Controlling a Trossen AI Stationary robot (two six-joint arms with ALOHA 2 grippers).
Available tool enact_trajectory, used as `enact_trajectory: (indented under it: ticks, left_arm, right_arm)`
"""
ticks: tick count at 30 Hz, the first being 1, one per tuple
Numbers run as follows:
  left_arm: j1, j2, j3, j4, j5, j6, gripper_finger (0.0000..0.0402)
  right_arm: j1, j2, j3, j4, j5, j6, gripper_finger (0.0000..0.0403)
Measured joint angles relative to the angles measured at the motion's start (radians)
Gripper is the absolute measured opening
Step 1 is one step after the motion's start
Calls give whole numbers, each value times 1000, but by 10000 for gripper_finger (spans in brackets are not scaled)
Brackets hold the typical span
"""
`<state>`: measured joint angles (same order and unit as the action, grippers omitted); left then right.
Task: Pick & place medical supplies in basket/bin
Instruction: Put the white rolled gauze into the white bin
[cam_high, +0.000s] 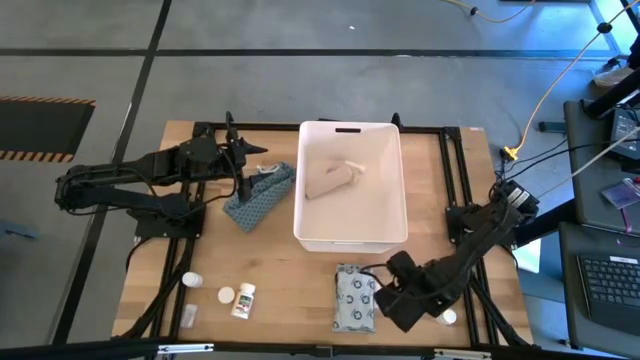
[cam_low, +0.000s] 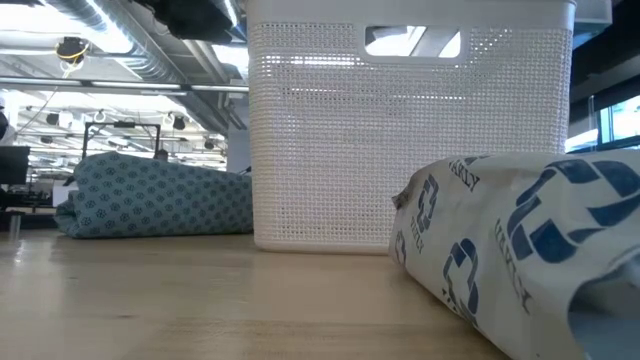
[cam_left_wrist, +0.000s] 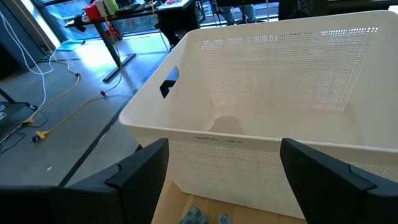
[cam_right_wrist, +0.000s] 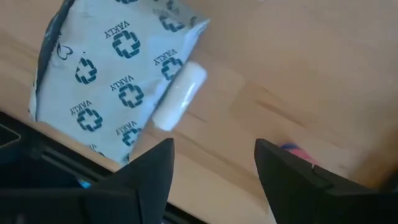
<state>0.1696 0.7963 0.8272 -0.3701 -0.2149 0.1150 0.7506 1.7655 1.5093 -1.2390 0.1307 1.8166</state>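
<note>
High view: the tub (cam_high: 352, 240) at the table's middle holds only a beige bandage roll (cam_high: 330, 180), so most is left. Near the left front corner lie a small bottle (cam_high: 191, 281), a cap (cam_high: 227, 295) and another bottle (cam_high: 244, 299); a blue patterned pack (cam_high: 262, 193) lies beside the tub under the left gripper (cam_high: 243, 168), fingers wide, empty. Near the front edge, the right gripper (cam_high: 385, 292) spreads empty just beside a grey-white pack (cam_high: 356, 298) and white tube (cam_right_wrist: 180, 96).
</note>
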Motion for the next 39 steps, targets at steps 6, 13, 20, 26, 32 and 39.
enact_trajectory:
  ticks: [6, 13, 20, 26, 32, 39]
  left_arm:
    - [0, 0, 0, 0, 0, 2, 301]
    - [0, 0, 0, 0, 0, 2, 302]
    - [0, 0, 0, -1, 0, 2, 302]
    - [0, 0, 0, 0, 0, 3, 302]
    - [0, 0, 0, 0, 0, 3, 302]
    - [0, 0, 0, 0, 0, 3, 301]
  right_arm:
    - [0, 0, -168, 211, 1, 15, 225]
    - [0, 0, -328, 458, 2, 12, 225]
    - [-14, 0, -448, 612, 1, 18, 225]
    - [-22, -2, -514, 752, 26, 9, 225]
    - [-22, -1, -551, 843, 119, 7, 225]
    - [-47, 14, -552, 839, 117, 8, 208]
